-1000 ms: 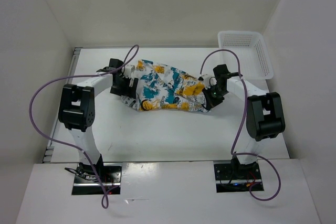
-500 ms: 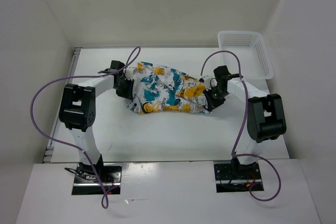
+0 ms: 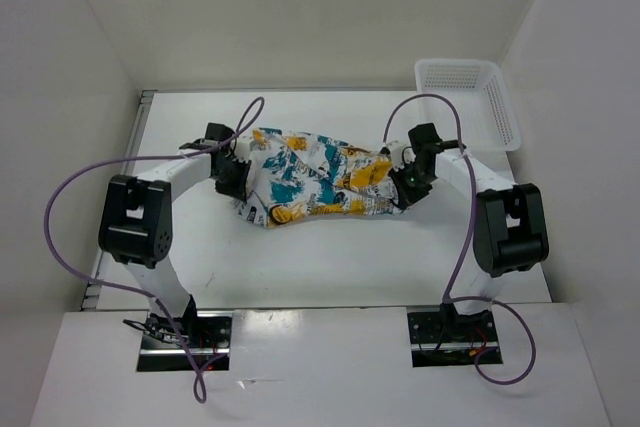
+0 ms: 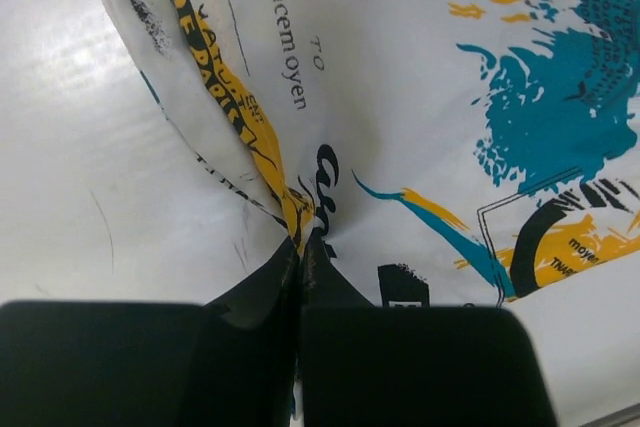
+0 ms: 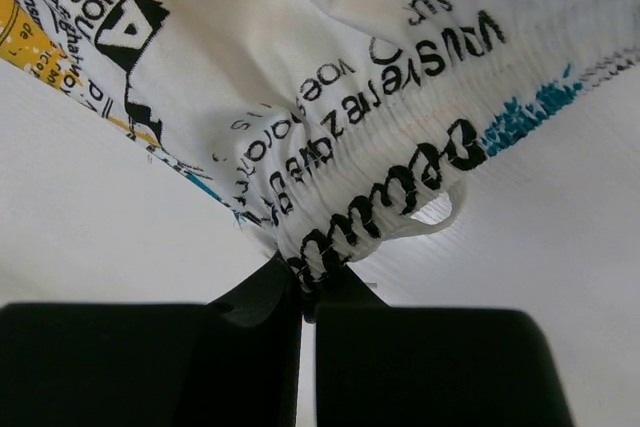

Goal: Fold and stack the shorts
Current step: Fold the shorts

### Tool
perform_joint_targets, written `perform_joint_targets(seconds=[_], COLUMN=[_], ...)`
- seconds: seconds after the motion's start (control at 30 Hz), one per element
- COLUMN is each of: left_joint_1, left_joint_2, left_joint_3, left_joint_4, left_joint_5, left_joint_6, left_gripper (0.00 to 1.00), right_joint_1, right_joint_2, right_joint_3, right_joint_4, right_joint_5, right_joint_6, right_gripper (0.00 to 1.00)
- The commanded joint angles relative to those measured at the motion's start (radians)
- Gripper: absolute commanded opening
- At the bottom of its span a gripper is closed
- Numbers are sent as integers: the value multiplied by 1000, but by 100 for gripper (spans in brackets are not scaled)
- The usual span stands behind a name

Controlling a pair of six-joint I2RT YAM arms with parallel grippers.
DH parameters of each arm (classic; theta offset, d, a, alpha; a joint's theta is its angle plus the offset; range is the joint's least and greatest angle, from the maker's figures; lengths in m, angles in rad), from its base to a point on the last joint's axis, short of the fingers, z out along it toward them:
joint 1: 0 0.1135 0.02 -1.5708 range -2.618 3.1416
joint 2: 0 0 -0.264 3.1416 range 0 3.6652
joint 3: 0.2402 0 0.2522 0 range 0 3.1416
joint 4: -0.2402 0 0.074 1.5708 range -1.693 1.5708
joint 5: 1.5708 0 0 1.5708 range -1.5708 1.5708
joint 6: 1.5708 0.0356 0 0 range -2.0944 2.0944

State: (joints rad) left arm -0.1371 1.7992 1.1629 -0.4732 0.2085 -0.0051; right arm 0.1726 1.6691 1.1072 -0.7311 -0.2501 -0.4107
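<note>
The left gripper [image 4: 303,247] is pinching the left edge of the shorts [image 3: 315,179], and the right gripper [image 5: 300,282] is pinching their waistband [image 5: 400,177], as they are lying wrinkled mid-table [image 3: 330,257]. Both are biting only thin folds, so a lift is risking fabric slipping free.

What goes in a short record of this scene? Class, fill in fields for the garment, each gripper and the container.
garment: shorts, wrinkled, stretched across the table between both grippers
left gripper: shut on a pinch of the shorts' left edge
right gripper: shut on the gathered waistband at the right edge
container: white mesh basket, far right corner, apart from the shorts
fold state: not yet folded
</note>
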Motion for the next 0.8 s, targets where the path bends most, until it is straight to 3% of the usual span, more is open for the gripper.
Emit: perform_joint_targets(seconds=[0.0,0.33,0.53,0.6,0.63,0.67,0.7,0.77], left_joint_1=[-2,-2,-2,-2,-2,-2,-2,-2], left_joint_2=[-102,-273,-343,-357,-357,-357,-357,-348], left_joint_3=[-55,-103,-103,-114,-136,-137,-137,-122], left_joint_4=[-48,-151,-235,-235,-235,-235,-235,-235], left_joint_5=[-58,-58,-112,-112,-91,-81,-81,-107], left_joint_6=[5,5,5,5,5,5,5,5], left_gripper=[0,0,0,5,16,38,75,87], right_joint_1=[11,11,11,11,11,11,11,11], right_joint_2=[-95,-203,-183,-168,-152,-152,-138,-127], right_joint_3=[-3,-12,42,54,54,54,54,45], right_joint_4=[1,-86,-240,-249,-249,-237,-237,-219], right_joint_5=[31,-21,-81,-81,-81,-66,-54,-26], right_joint_6=[-19,-20,-57,-66,-66,-57,-57,-57], right_gripper=[0,0,0,0,0,0,0,0])
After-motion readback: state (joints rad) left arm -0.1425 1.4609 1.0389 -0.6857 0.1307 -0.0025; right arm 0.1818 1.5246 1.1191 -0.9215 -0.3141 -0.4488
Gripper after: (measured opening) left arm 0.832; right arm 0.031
